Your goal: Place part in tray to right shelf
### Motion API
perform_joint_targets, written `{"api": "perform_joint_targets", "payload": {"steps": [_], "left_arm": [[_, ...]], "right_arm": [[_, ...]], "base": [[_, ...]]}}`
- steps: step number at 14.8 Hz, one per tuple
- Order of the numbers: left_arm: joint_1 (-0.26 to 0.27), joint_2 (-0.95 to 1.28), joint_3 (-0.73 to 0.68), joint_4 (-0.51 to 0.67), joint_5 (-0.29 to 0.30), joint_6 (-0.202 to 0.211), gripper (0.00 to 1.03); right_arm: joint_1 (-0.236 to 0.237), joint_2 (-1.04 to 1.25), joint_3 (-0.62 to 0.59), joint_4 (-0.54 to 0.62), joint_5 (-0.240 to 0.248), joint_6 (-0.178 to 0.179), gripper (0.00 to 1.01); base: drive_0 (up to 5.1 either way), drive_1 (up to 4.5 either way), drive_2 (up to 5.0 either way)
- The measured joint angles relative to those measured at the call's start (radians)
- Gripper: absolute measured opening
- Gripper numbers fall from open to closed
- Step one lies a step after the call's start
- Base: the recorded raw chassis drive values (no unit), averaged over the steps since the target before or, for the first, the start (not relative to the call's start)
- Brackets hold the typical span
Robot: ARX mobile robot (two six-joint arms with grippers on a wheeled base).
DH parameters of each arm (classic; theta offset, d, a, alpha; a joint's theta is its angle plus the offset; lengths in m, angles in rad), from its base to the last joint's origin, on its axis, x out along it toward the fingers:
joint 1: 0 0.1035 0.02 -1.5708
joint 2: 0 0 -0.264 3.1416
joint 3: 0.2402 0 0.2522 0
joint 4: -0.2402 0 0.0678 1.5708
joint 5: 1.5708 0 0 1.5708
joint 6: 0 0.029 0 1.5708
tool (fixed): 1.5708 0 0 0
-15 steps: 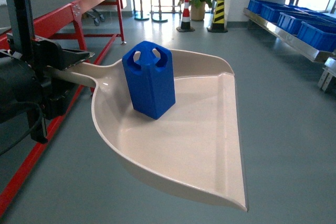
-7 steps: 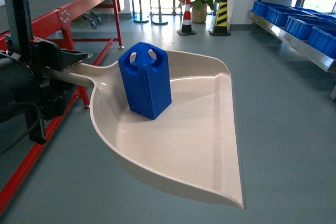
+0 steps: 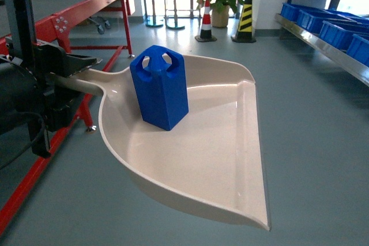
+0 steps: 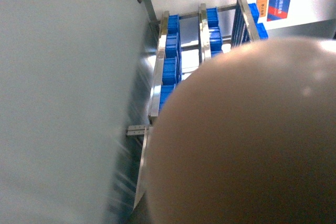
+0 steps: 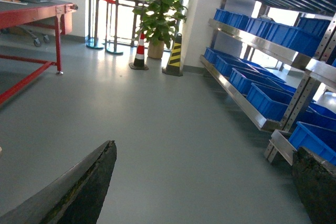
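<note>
One blue part (image 3: 159, 87) standing upright in the far-left of the beige tray (image 3: 219, 159) in the head view, tray carried by its stub handle clamped in the left gripper (image 3: 75, 67), with the right shelf (image 3: 323, 33) and its blue crates (image 3: 314, 20) far right, well apart, so delivery not yet done. Seen from the left wrist, mostly the tray's blurred underside, shelf beyond. Seen from the right wrist, dark fingers (image 5: 79, 192) spread wide around nothing, shelf ahead on the right.
</note>
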Motion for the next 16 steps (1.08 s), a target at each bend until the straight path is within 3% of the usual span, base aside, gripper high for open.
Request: {"api": "perform_joint_targets", "payload": {"steps": [16], "left_arm": [[0.000, 0.000, 0.000, 0.002, -0.002, -0.001, 0.17]], "right_arm": [[0.000, 0.000, 0.000, 0.003, 0.000, 0.000, 0.98]], "base": [[0.0, 4.29, -4.4]]}}
